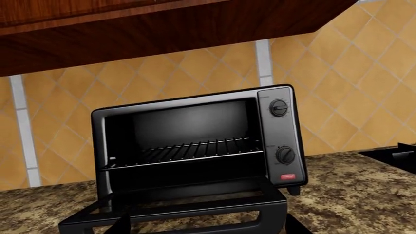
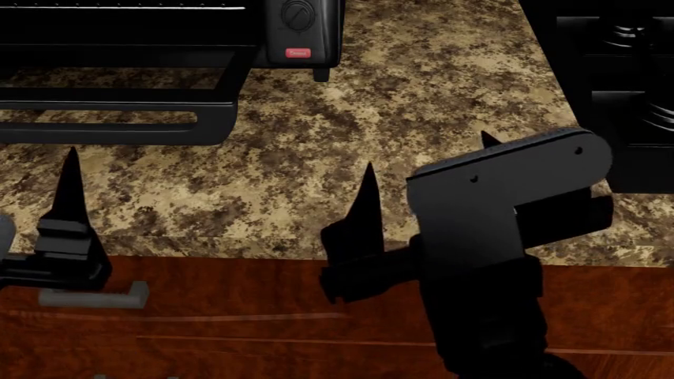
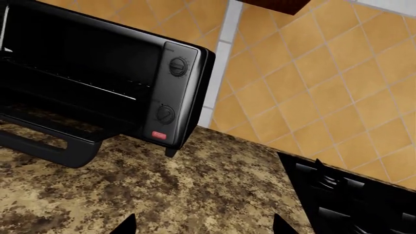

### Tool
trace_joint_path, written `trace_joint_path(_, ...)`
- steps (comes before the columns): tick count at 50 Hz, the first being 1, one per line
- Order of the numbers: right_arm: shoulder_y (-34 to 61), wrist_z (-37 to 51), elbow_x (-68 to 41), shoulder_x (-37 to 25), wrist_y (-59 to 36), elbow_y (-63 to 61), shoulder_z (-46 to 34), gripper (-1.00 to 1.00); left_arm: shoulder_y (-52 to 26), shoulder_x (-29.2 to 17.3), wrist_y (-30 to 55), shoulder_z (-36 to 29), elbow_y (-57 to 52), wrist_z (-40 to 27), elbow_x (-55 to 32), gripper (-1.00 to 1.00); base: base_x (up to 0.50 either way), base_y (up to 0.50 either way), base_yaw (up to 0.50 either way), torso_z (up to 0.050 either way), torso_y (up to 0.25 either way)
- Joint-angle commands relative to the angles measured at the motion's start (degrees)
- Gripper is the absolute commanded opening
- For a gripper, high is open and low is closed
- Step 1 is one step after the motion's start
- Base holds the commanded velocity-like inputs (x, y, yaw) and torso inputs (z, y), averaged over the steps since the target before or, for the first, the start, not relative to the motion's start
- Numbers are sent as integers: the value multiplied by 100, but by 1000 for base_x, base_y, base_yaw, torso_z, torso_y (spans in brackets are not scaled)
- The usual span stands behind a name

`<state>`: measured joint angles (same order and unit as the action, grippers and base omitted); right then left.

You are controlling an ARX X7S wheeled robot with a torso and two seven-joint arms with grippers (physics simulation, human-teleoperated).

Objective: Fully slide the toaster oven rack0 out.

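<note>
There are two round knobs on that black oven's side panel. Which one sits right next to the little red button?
The lower knob on the toaster oven. The red button lies just beneath it, while the upper knob sits near the panel's top, far from the button.

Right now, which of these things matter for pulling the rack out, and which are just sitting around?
For the job:
toaster oven, door open
rack0, inside the cavity
left gripper
right gripper

Just there:
stove
granite counter
drawer handle

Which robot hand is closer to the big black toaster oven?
The left gripper. It sits just in front of the big black toaster oven's open, folded-down door. The right gripper hangs further off, over bare speckled countertop to the oven's right.
</note>
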<state>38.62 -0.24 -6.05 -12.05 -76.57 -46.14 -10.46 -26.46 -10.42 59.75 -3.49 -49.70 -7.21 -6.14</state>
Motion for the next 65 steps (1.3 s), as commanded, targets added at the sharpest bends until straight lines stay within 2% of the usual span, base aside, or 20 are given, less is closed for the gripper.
trace_joint_path(1,182,-43,-64,-27,-143,-14,6,100,-232,-31,190,71,18,3,-80,100,0,0,0,0,0)
trace_joint_path(42,231,10,-188,-26,-184,-226,136,100,-236,-196,209,86,-156,-71,-194,100,405,71,0,0,0)
trace_joint_path(55,259,22,-228,-58,-273,-342,151,100,-304,-274,286,37,-150,-115,-196,100,0,0,0,0,0)
trace_joint_path(60,295,-4,-247,-80,-296,-345,201,100,-758,-653,387,-629,86,-204,93,100,0,0,0,0,0)
trace_joint_path(65,277,-35,-276,-117,-283,-363,258,100,-1280,-1209,295,-1757,572,-198,548,100,0,0,0,0,0)
